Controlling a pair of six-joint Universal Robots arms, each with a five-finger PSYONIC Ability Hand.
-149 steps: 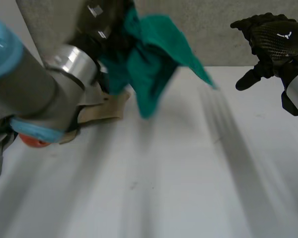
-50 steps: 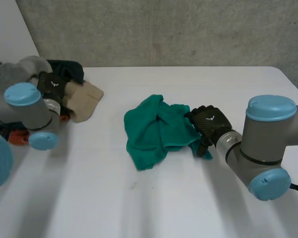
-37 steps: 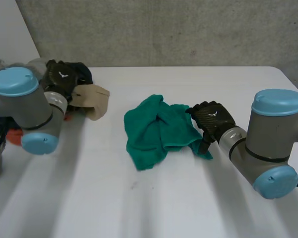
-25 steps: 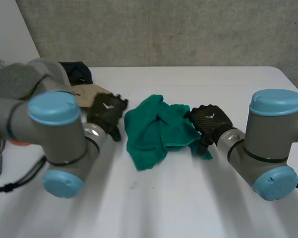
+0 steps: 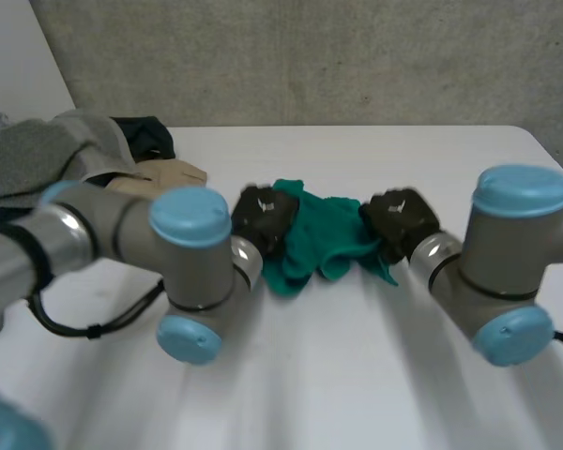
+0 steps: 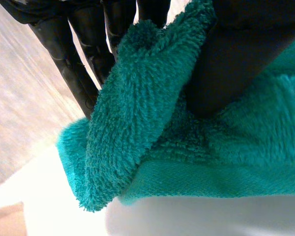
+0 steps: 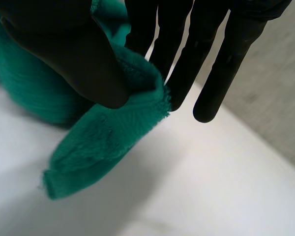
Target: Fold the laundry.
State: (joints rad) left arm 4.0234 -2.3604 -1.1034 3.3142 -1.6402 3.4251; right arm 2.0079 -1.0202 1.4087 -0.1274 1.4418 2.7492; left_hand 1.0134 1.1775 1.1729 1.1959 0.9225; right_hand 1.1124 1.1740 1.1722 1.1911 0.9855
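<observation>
Since 0.5 s ago the left hand [image 5: 266,214] has swung over from beside the laundry pile and landed on the green towel [image 5: 324,239]. The towel is now bunched narrower between the 2 hands on the white desk [image 5: 357,375]. The right hand [image 5: 401,217] has stayed on the side of the towel away from the left hand.

In the left wrist view the thumb presses a thick roll of terry against the straight fingers [image 6: 73,59], so this hand pinches the towel's edge. In the right wrist view the thumb [image 7: 73,54] clamps a hem against straight fingers; whether that is a corner or an edge I cannot tell.

Folding proper looks not yet begun. The towel is crumpled, with no flat layer or crease, and probably has to be spread first. Beyond the left arm a grey cloth [image 5: 38,164], a beige cloth [image 5: 164,175] and a dark cloth [image 5: 145,138] lie unfolded, so most of the task is left.
</observation>
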